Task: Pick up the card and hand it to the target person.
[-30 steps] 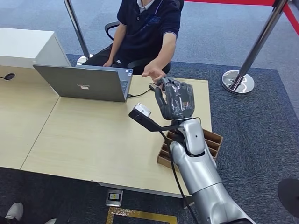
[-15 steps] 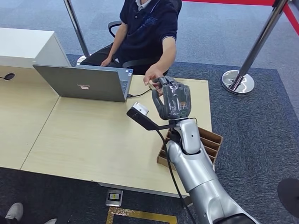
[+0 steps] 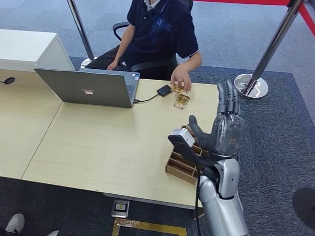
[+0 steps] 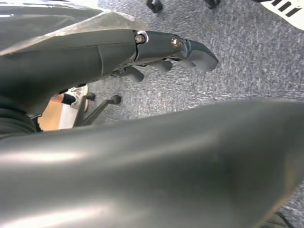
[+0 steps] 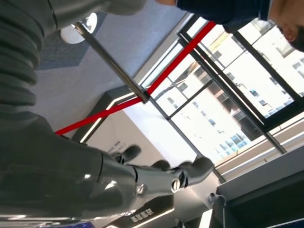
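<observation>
The right hand (image 3: 225,129) is raised with fingers straight and apart, holding nothing; well beyond it the person's hand (image 3: 181,77) presses one small tan card (image 3: 177,89) to the table (image 3: 104,142); a second like card (image 3: 181,101) lies just beside; the left hand (image 4: 168,52) holds nothing.

Office reception area — pale wood desk (image 3: 93,142), open laptop (image 3: 89,87), grey carpet (image 3: 274,132), stanchion (image 3: 251,84) with red barrier (image 3: 306,18)
</observation>
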Motion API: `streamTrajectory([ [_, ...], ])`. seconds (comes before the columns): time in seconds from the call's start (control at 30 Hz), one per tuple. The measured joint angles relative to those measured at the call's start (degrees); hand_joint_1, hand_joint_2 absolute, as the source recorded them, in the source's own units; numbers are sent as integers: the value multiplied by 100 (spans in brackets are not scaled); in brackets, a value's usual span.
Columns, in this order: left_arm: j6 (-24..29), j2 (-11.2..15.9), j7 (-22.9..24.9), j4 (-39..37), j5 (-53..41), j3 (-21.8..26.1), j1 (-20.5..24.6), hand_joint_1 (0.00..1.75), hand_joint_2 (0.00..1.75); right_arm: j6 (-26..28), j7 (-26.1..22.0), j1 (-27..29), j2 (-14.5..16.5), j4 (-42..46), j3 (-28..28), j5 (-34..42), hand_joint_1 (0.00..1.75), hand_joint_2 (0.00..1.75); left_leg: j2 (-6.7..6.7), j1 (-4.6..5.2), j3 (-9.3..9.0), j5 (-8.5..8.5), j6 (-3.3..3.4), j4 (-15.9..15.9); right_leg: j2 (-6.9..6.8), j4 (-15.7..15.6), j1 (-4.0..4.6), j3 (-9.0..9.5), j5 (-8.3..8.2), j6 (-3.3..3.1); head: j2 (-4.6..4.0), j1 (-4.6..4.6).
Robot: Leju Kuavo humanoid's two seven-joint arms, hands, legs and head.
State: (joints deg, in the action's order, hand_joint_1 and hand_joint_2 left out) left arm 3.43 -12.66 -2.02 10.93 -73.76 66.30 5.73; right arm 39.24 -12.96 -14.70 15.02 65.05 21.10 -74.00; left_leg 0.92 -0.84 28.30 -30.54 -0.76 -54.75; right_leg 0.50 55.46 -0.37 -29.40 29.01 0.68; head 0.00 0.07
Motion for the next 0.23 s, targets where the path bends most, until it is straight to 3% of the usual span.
streamTrajectory([
  [0.23, -19, 0, 33, -1, -17, 4, -20, 0, 0, 86, 275, 1667, -188, 2215, -263, -384, 0, 175, 2, 0, -4, -17, -4, 0, 0, 0, 0, 2, 17, 1, 0, 1],
])
